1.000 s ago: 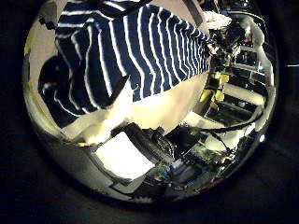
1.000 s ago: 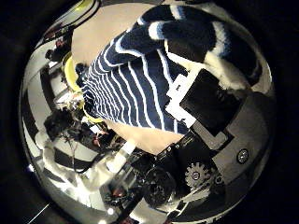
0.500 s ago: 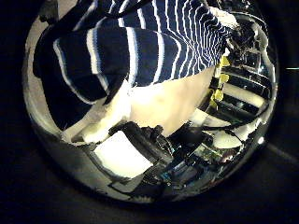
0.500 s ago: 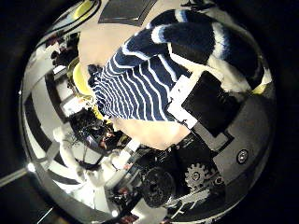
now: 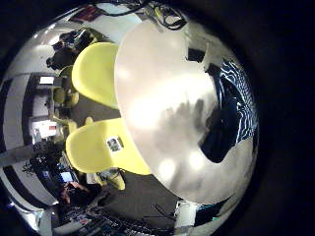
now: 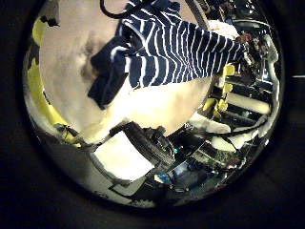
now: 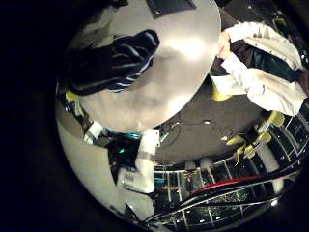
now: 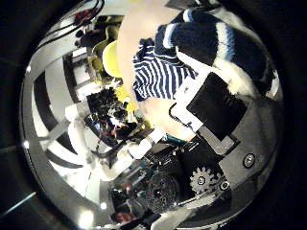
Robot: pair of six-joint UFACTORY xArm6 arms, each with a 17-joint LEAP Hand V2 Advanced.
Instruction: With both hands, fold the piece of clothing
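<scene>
In the left little finger side palm view the clothing (image 5: 234, 108) lies on the table (image 5: 162, 98). My right hand (image 8: 216, 105) is close to it, and a thick striped fold (image 8: 211, 34) is curled over its fingers while the rest (image 8: 158, 67) hangs below. In the right little finger side palm view the clothing (image 7: 111, 63) is a heap on the table (image 7: 183, 58).
Two chairs (image 5: 94, 69) (image 5: 98, 147) stand at the table's edge on the side away from the clothing. A dark flat thing (image 7: 174, 8) lies on the table's far part. Room furniture surrounds the table.
The clothing filled the left palm view against the thumb; now it is smaller but still near it. In the right palm view the fold stays at the fingers and the hanging part looks smaller.
</scene>
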